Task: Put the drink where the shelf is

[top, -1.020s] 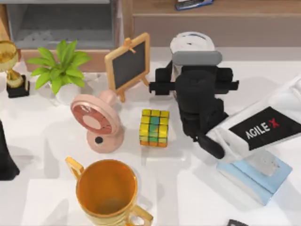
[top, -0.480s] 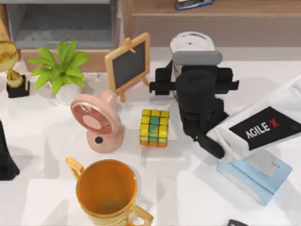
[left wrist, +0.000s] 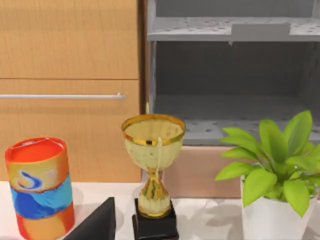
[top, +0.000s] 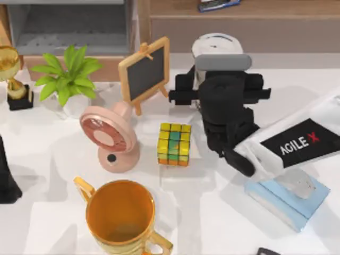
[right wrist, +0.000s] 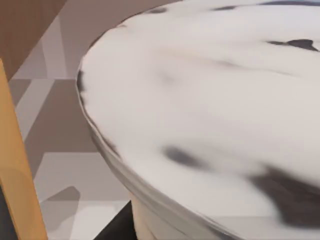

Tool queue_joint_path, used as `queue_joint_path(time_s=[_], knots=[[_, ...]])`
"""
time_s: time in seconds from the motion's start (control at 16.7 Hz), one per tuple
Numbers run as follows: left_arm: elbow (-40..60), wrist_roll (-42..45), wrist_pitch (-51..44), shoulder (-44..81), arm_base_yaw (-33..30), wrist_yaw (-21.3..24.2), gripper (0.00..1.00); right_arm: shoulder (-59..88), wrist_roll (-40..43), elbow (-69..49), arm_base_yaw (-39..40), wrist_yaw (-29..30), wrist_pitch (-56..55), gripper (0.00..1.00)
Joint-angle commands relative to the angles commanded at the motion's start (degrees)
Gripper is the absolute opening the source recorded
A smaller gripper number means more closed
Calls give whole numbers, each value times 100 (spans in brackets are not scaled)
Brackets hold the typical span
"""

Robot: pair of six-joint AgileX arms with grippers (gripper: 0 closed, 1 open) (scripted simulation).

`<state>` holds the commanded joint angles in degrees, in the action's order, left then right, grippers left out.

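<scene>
The drink [top: 215,45] shows its white round lid at the back of the table, just in front of the long brown shelf [top: 276,10]. My right gripper [top: 220,79] reaches in from the right and is shut on the drink, its fingertips hidden beneath the grey wrist camera. The right wrist view looks closely down on the lid [right wrist: 210,100], with the shelf's brown front [right wrist: 25,25] beyond. My left arm [top: 5,175] stays parked at the table's left edge.
Left of the drink stands a blackboard easel [top: 144,71]. Also on the table: a potted plant [top: 66,77], pink fan [top: 109,135], colour cube [top: 174,143], big golden cup [top: 122,218], small trophy [top: 13,74], blue tissue box [top: 289,194]. An orange can [left wrist: 40,185] stands by the trophy.
My right gripper and the drink have shifted slightly toward the shelf at the back. The left arm has not moved.
</scene>
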<state>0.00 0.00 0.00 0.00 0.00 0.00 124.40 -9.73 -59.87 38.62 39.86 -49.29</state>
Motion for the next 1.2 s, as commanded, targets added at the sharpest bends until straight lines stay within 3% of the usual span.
queue_joint_path(time_s=[0.54,0.9,1.2], knots=[[0,0,0,0,0,0,100,-389,15,-262,7,-120,-7,0],[0,0,0,0,0,0,100,-1259,155,-668,-224,-645,500,0],[0,0,0,0,0,0,100,-1720,327,-956,-883,-1274,1262,0]])
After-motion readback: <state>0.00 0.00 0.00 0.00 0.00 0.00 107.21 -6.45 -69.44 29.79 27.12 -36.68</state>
